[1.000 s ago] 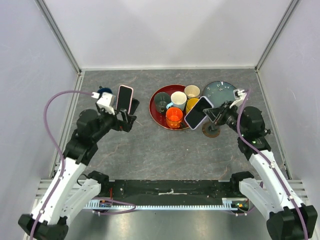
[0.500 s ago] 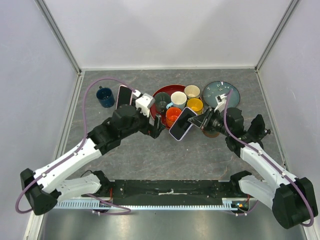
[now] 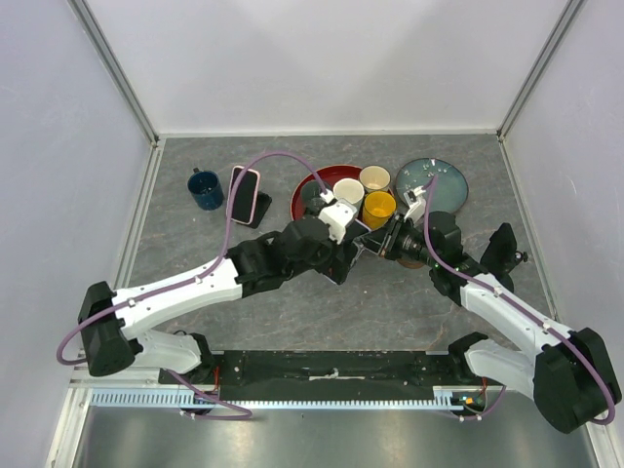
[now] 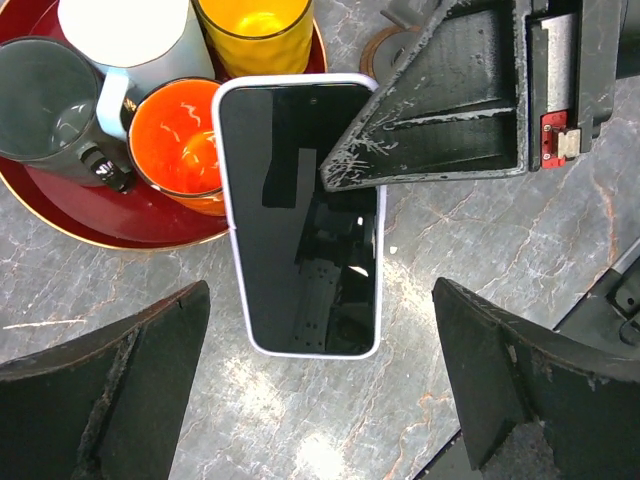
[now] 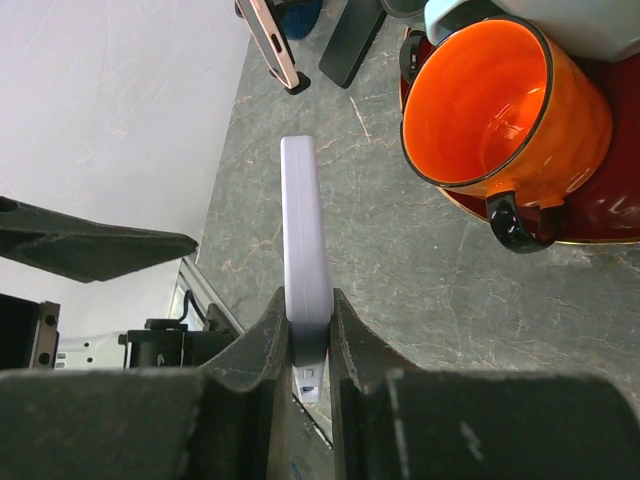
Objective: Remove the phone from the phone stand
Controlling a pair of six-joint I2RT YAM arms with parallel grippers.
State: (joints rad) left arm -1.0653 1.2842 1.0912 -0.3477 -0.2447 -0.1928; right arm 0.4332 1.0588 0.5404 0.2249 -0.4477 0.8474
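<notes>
The grey stone-patterned table (image 3: 292, 302) has the left arm (image 3: 185, 292) and right arm (image 3: 507, 312) reaching to its middle, where the left gripper (image 4: 320, 290) and right gripper (image 5: 307, 303) meet nose to nose. Just past the left jaws sits the red tray (image 3: 304, 183), which holds a white cup (image 3: 348, 192), a dark grey cup (image 4: 45, 105) and an orange cup (image 4: 175, 140). A yellow cup (image 3: 378, 207) stands at its rim, with a cream cup (image 3: 374, 177) beside that. A blue-green plate (image 3: 434, 180) lies behind the right jaws. The phone (image 4: 300, 215), in a lavender case, is clenched in the right jaws by one long side near its top end. It sits between the wide-spread left fingers (image 4: 110, 390), which grasp nothing and touch neither side of it. Its screen faces up, its long axis runs the way those fingers point, and its top end overlaps the orange cup. Only the left wrist view shows the screen. The right wrist view shows a thin edge-on strip running straight out of the jaws, and the overhead view mostly hides the phone under the left wrist. Beside the right jaws is a rust-brown disc (image 4: 380, 48), perhaps the phone stand's foot. Well off to the left of both jaws, a second phone (image 3: 244, 193) leans on a black stand (image 3: 261, 208) near a blue mug (image 3: 205, 188).
</notes>
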